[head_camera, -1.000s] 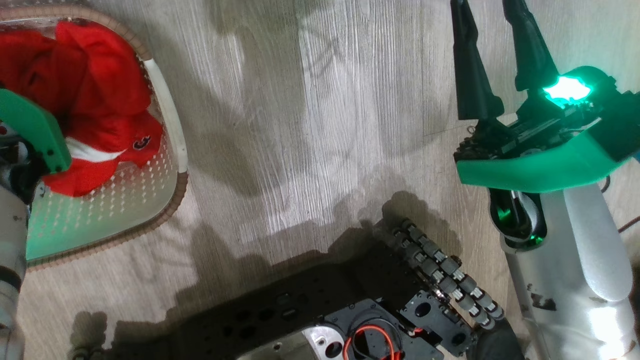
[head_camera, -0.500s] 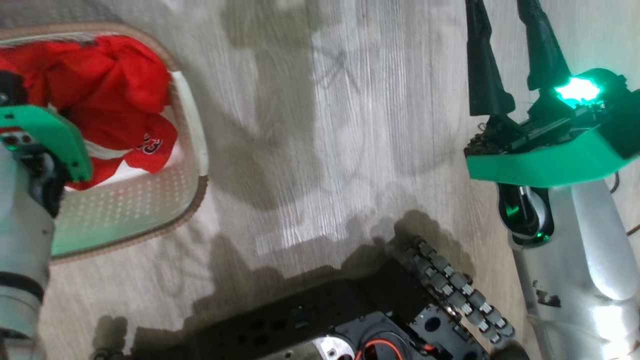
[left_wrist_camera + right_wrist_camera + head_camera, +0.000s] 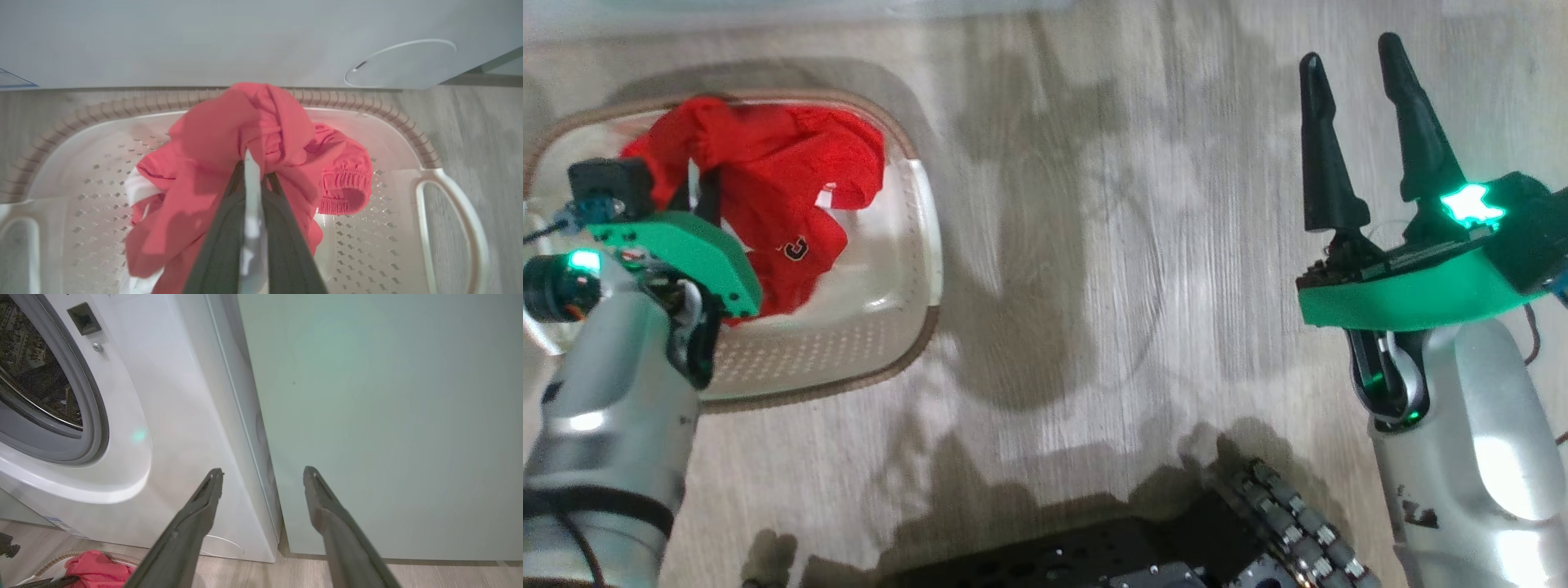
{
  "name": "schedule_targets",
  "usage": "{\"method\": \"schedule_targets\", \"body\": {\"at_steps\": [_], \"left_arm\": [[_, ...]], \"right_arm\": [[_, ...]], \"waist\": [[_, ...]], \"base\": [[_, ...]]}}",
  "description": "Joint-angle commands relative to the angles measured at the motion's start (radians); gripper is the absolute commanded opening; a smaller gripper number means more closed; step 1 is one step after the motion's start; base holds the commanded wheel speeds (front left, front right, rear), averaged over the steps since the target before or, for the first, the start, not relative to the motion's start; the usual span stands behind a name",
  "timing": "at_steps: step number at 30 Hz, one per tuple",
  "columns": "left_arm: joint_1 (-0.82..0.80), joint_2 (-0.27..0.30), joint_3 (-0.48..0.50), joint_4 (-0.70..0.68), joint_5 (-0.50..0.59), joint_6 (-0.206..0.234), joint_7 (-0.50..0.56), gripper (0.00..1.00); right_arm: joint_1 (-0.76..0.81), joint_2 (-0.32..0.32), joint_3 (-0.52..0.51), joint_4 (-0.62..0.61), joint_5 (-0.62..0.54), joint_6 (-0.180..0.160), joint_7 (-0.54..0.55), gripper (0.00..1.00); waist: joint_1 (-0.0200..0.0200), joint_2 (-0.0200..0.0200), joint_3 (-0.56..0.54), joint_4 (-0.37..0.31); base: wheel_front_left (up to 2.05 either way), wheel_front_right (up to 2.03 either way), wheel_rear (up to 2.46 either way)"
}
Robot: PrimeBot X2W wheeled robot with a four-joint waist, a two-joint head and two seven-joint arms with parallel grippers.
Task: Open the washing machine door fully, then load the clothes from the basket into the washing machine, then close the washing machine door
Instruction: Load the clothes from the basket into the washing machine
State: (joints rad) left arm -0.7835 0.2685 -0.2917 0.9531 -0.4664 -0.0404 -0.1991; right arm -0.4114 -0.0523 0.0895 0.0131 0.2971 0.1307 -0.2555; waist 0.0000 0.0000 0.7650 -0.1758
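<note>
Inside the basket [image 3: 347,107] are the bunched clothes [image 3: 212,134].

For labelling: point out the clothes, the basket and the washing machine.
clothes [image 3: 212,134]: left wrist view, bunched red fabric.
basket [image 3: 412,130]: left wrist view, brown rim, right corner.
washing machine [image 3: 171,400]: right wrist view, white front panel.

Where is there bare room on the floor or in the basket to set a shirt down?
The wood floor between the basket and the right gripper lies bare, down to the robot's base. Inside the basket, the perforated bottom on that side is free. Crowded: where the left gripper pinches the clothes.
</note>
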Motion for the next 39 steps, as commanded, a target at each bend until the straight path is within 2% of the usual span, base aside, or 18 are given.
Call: {"method": "schedule_targets", "body": {"at_steps": [1,10,19,30,39], "left_arm": [[0.038,0.026,0.021,-0.045,-0.002,0.014,-0.022,0.00],[0.141,0.011,0.043,-0.275,0.003,0.070,-0.057,0.00],[0.277,0.031,0.066,-0.553,0.035,0.132,-0.062,0.00],[0.465,0.068,0.065,-0.810,0.070,0.199,-0.054,0.00],[0.599,0.089,0.049,-0.984,0.092,0.258,0.001,0.00]], "right_arm": [[0.043,0.002,0.009,-0.021,-0.011,0.000,-0.006,1.00],[0.075,0.002,-0.023,0.006,-0.048,0.000,-0.006,1.00],[0.106,0.002,-0.046,0.040,-0.070,0.000,-0.006,1.00],[0.173,0.002,-0.055,0.080,-0.072,0.000,0.001,1.00],[0.262,0.002,-0.053,0.083,-0.068,0.000,0.022,1.00]], "waist": [[0.0000,0.0000,-0.054,0.040],[0.0000,0.0000,-0.159,0.089],[0.0000,0.0000,-0.272,0.120],[0.0000,0.0000,-0.424,0.121],[0.0000,0.0000,-0.541,0.106]], "base": [[0.00,0.00,0.00],[0.00,0.00,0.00],[0.00,0.00,0.00],[0.00,0.00,0.00],[0.00,0.00,0.00]]}}
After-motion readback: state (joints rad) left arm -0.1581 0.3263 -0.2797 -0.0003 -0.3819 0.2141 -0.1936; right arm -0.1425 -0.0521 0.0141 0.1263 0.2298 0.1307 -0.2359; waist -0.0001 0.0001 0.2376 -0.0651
